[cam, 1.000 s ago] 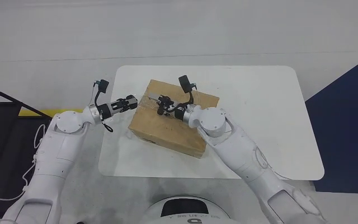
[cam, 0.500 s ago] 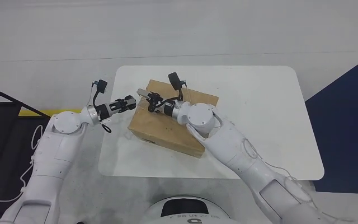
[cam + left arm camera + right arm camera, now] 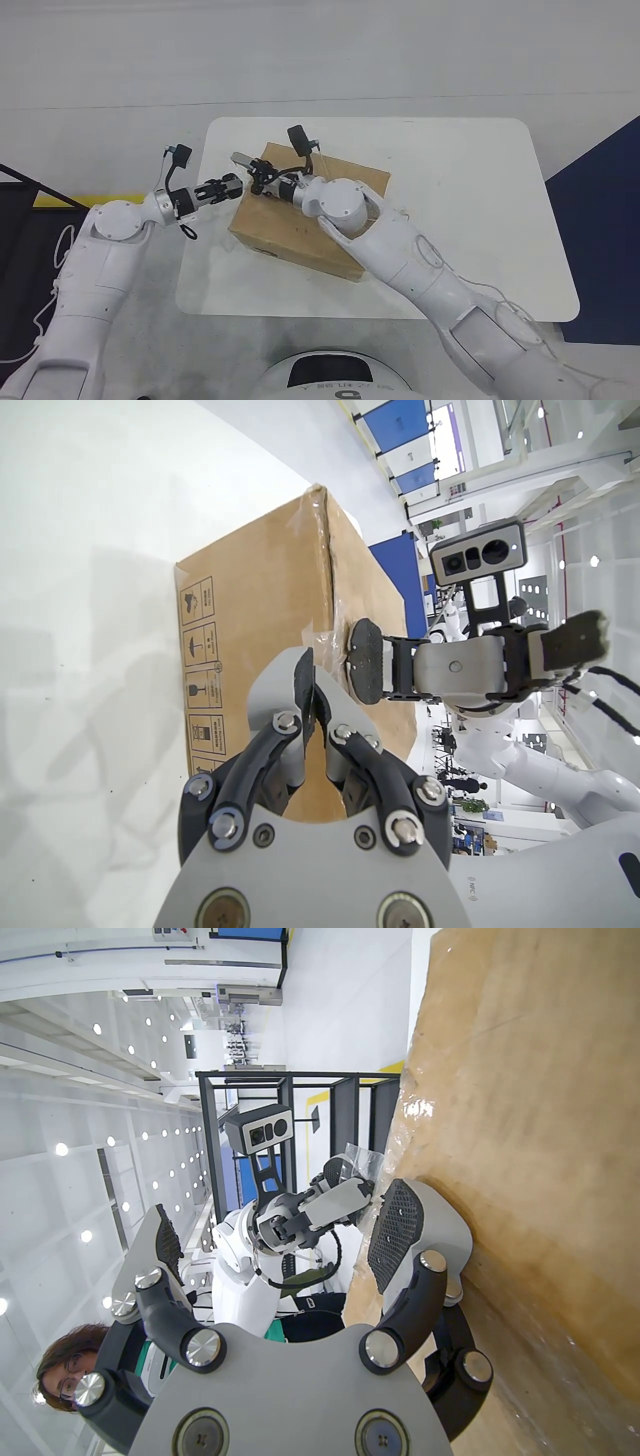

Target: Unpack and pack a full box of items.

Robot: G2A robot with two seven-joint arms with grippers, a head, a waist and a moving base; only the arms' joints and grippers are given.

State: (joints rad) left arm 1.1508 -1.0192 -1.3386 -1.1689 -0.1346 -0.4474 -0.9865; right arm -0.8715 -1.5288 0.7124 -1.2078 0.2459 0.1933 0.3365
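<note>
Progress is very small. The box [image 3: 300, 225] stands closed on the table [image 3: 460, 200], with its flaps down and clear tape [image 3: 320, 639] along the seam, and no item lies outside it. So I judge that the whole unpacking, and the packing after it, are yet to do. The step in hand seems to be taking off the tape.

At the left, the left end effector [image 3: 232, 185] is at the left edge of the box, about midway along it. Its fingers are pressed together, and a crumpled loose end of the clear tape appears to be pinched between them. Just to the right, the right end effector [image 3: 252, 172] is at the same edge with its fingers spread wide. One pad [image 3: 365, 670] touches the box at the taped seam, the other stands free in the air, and it holds nothing.

The two end effectors are very near each other, so a pull on the tape has little room there. I think the left arm can best pull to the left, away from the box and out over the left edge of the table, which is near. The far edge of the table is also not far from the far-left corner of the box. To the right of the box the table runs on a long way to its right edge, and this side could serve for laying out the items.
</note>
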